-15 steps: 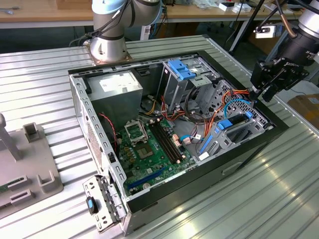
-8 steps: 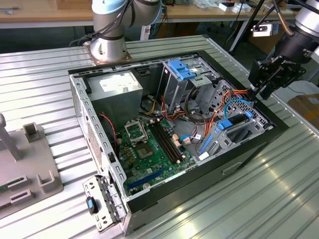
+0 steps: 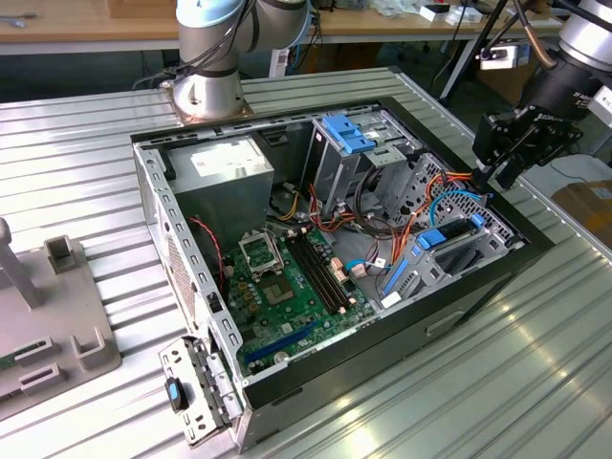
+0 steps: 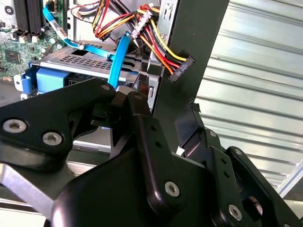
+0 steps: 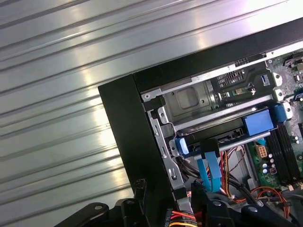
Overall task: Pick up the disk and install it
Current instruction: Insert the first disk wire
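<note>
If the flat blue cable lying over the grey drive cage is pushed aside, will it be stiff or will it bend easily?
The flat blue ribbon cable likely bends easily: it already curves loosely over the perforated grey metal drive cage. It looks thin, so it is probably light. It runs toward the red and yellow wires, so it may tug back.

1. My gripper shows its black linkage in the foreground, close to the black edge of the computer case.
2. Past it, inside the case, I see a perforated metal cage with a blue plastic piece under it.
3. A blue flat cable crosses the cage.
4. Red, yellow and orange wires end in a black connector at the case's edge.
5. The ribbed metal table lies outside.
</note>
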{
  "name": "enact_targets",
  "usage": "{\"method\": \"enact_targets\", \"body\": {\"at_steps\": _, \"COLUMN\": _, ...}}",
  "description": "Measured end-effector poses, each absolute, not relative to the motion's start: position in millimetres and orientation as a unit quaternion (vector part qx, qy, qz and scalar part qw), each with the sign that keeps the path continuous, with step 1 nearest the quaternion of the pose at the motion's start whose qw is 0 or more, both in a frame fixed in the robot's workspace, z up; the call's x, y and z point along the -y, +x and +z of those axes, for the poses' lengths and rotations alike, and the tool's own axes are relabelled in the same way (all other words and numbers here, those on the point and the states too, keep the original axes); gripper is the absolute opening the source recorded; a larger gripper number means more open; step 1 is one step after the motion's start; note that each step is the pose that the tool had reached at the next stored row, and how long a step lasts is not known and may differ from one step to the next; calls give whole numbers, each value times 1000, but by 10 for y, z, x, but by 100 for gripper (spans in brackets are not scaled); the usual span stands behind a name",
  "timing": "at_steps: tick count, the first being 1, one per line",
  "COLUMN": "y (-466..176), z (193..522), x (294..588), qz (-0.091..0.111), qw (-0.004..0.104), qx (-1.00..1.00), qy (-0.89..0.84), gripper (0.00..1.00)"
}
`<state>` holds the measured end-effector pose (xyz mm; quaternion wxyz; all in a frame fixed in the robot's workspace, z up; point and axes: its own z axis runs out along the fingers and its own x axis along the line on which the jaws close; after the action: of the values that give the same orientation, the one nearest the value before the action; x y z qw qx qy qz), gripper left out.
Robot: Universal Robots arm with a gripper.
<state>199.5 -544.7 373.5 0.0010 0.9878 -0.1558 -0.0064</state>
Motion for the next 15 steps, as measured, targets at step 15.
{"method": "enact_targets", "body": {"at_steps": 15, "y": 1996, "z": 3736, "x": 5447, "qz": -5, "qw": 1, "qx": 159, "qy": 987, "gripper": 40}}
